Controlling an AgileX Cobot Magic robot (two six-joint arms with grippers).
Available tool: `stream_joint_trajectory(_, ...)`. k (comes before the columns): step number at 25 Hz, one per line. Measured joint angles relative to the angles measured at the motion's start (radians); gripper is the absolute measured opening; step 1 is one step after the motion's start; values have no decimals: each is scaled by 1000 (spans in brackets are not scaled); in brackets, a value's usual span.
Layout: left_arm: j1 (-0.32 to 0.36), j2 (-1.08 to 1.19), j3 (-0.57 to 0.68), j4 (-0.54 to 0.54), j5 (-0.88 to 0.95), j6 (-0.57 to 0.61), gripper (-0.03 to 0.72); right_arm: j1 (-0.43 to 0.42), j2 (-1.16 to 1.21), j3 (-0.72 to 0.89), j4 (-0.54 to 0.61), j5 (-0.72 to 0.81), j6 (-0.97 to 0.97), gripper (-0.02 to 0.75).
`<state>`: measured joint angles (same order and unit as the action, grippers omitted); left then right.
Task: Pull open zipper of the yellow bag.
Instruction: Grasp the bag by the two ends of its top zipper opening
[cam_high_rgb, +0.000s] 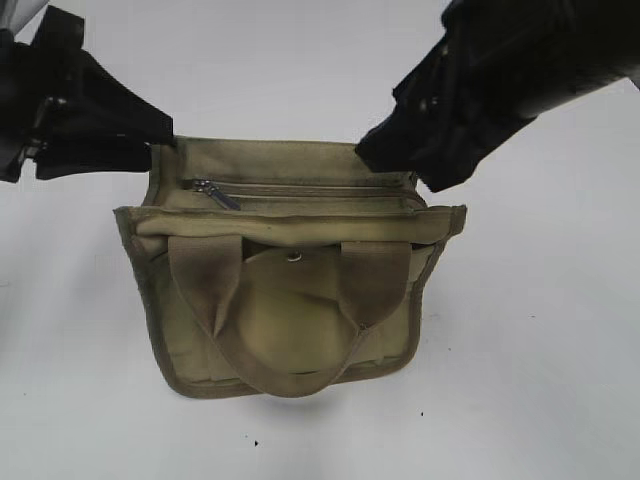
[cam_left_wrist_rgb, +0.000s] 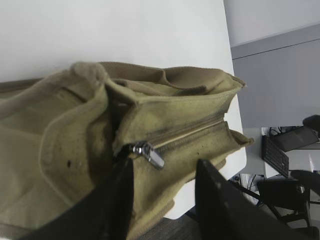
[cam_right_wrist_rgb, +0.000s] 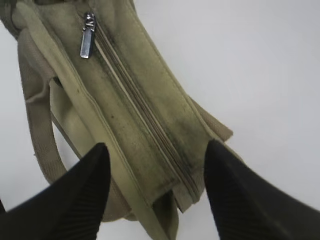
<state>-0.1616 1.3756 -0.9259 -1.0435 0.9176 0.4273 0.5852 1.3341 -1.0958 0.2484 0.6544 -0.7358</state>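
Two dark grippers are flanking the yellow bag (cam_high_rgb: 290, 290), which is lying on a plain white table (cam_high_rgb: 540, 380) near the middle of the exterior view. Its olive-yellow canvas is looking coarse and slightly soiled, darker khaki binding is edging its boxy outline, and one webbing loop handle is curving over its front panel, where a small round metal snap (cam_high_rgb: 294, 256) is showing. Along the top face the zipper (cam_high_rgb: 310, 190) is running in a long straight line, its teeth appearing closed along the visible length, with a small silver-grey pull tab (cam_left_wrist_rgb: 150, 155) sitting at the end nearer the left gripper (cam_left_wrist_rgb: 162, 200). That gripper's flat black fingers (cam_left_wrist_rgb: 220, 200) are standing apart just beside the tab, with cloth showing between them, nothing clamped. At the opposite end, the right gripper (cam_right_wrist_rgb: 155, 195) is holding its ribbed black fingers (cam_right_wrist_rgb: 85, 200) wide apart, straddling the bag's top edge and pinching it.
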Motion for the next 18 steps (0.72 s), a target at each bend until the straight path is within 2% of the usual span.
stream_joint_trajectory(7,-4,118,-76,7,4,1,323,77,83,-54,0,-82,-14,468)
stream_joint_trajectory(13,-27,179,-119,7,22,1,316,85,170,-132,17,-109,-19,468)
stream_joint_trajectory(15,-38,195,-135,9,20,1,276,85,204,-158,34,-130,-31,468)
stream_joint_trajectory(18,-54,219,-153,14,16,1,170,85,253,-195,44,-137,-57,468)
